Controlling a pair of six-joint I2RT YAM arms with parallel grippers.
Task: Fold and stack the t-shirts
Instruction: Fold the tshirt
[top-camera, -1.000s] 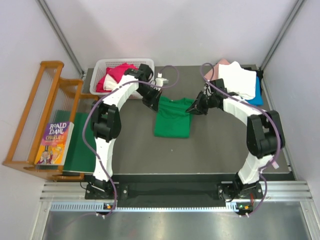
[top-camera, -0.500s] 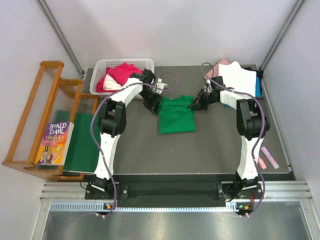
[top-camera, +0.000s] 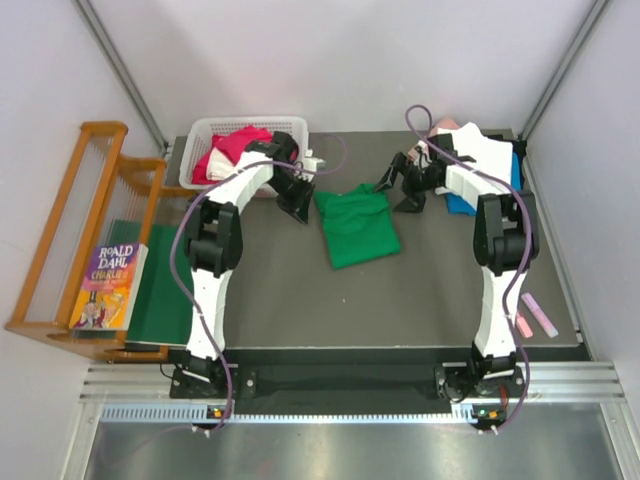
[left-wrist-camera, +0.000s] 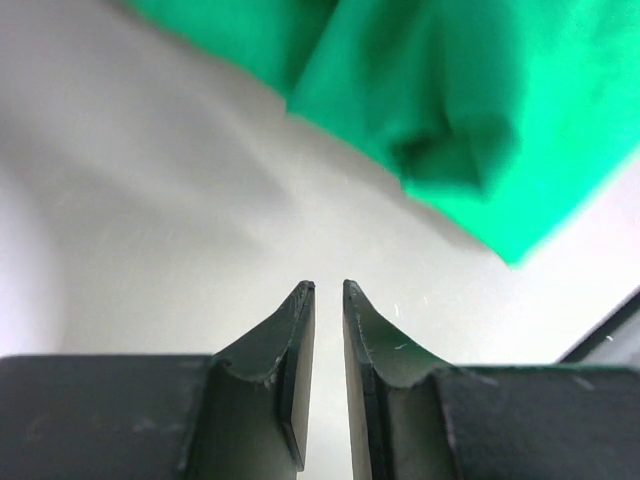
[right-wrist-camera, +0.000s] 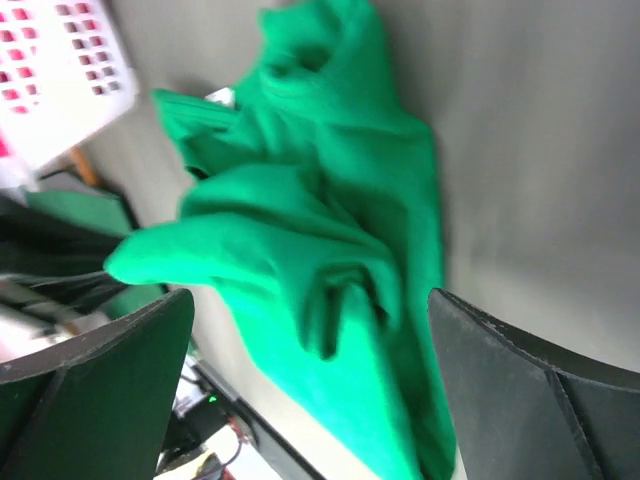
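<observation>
Dark grey tabletop (top-camera: 430, 290) holds a white basket (top-camera: 200, 135) with a magenta tee (top-camera: 235, 148) at rear left; just right of it the left gripper (top-camera: 296, 208) hangs empty, fingers barely parted. Next the green t-shirt (top-camera: 358, 225) lies rumpled and roughly folded mid-table, then the right gripper (top-camera: 398, 192), spread wide and holding nothing, beside the stacked white, pink and blue tees (top-camera: 480, 155).

Left arm (top-camera: 205, 300): white link shells, black joint housings.
Right arm (top-camera: 492, 300): matching white-and-black build.
Cables (top-camera: 176, 262): pale lilac, one looped loosely along each arm.
Bases (top-camera: 203, 378): black blocks.
Left gripper (left-wrist-camera: 328, 290): matte black fingers (left-wrist-camera: 290, 350), tapered tips, faint scratches.
Right gripper (right-wrist-camera: 310, 295): black fingers (right-wrist-camera: 95, 370), broad, smooth faces.
</observation>
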